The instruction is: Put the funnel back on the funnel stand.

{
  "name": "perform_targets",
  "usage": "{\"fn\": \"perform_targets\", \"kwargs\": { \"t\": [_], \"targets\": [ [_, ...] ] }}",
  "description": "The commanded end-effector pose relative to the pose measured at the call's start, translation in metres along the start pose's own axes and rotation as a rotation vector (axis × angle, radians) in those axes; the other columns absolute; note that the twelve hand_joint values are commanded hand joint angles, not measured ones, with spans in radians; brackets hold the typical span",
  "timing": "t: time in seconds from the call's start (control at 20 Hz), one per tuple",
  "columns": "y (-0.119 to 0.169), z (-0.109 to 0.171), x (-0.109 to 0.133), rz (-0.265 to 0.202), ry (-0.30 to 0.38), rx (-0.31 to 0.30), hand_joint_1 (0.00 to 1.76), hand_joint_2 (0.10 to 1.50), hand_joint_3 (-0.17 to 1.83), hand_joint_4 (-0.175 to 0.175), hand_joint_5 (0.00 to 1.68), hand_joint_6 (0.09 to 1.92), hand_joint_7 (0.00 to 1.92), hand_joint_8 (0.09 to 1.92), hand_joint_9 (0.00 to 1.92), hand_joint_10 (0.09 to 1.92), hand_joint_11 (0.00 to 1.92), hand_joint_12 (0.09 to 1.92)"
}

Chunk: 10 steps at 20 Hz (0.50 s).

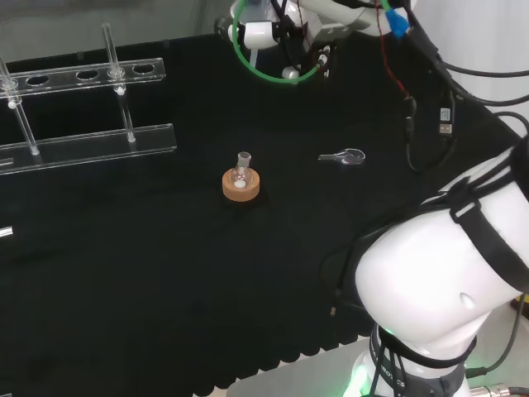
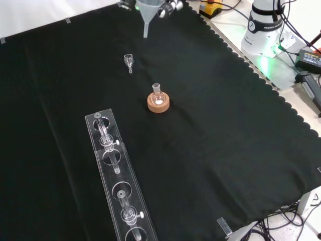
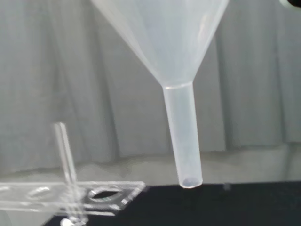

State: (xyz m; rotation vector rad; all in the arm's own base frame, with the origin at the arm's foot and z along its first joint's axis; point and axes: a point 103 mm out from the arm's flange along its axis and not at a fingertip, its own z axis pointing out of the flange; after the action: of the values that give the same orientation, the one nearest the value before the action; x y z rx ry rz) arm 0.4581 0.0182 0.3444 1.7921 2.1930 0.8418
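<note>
Translucent white plastic funnel [image 2: 146,14] hangs spout down at the far edge of the black-clothed surface [image 2: 225,130] in the front view, raised clear of the cloth, its cone running up among the parts of the hand [image 2: 169,7] at that view's top. We see black and white pieces of the hand close about the funnel's rim, but we cannot tell how its fingers stand or whether they are curled round it. In the wrist view the funnel's cone and straight spout [image 3: 184,141] hang just ahead of the palm, with the clear acrylic funnel stand [image 3: 70,195] low and farther off.

In the front view that long clear stand [image 2: 120,186], with its row of round holes, lies at the near left, well apart from the funnel. Between them we see a small round glass flask on a cork ring [image 2: 158,102], and just beyond it a small clear glass piece [image 2: 129,61] lying on the cloth.
</note>
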Motion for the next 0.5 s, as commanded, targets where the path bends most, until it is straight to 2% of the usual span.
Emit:
{"fn": "perform_targets", "kwargs": {
  "t": [0.05,0.3,0.5],
  "targets": [
    [-0.01,-0.022,0.034,-0.069,0.003,-0.005,1.24,0.57,0.67,-0.175,1.59,0.09,1.68,0.55,1.92,0.52,1.92,0.63],
    [-0.007,-0.027,0.042,-0.062,0.022,-0.023,1.24,0.57,0.67,-0.175,1.59,0.09,1.68,0.55,1.92,0.53,1.92,0.63],
    [0.003,-0.02,0.054,-0.049,0.05,-0.032,1.24,0.57,0.68,-0.175,1.59,0.09,1.68,0.54,1.92,0.53,1.92,0.63]
  ]
}}
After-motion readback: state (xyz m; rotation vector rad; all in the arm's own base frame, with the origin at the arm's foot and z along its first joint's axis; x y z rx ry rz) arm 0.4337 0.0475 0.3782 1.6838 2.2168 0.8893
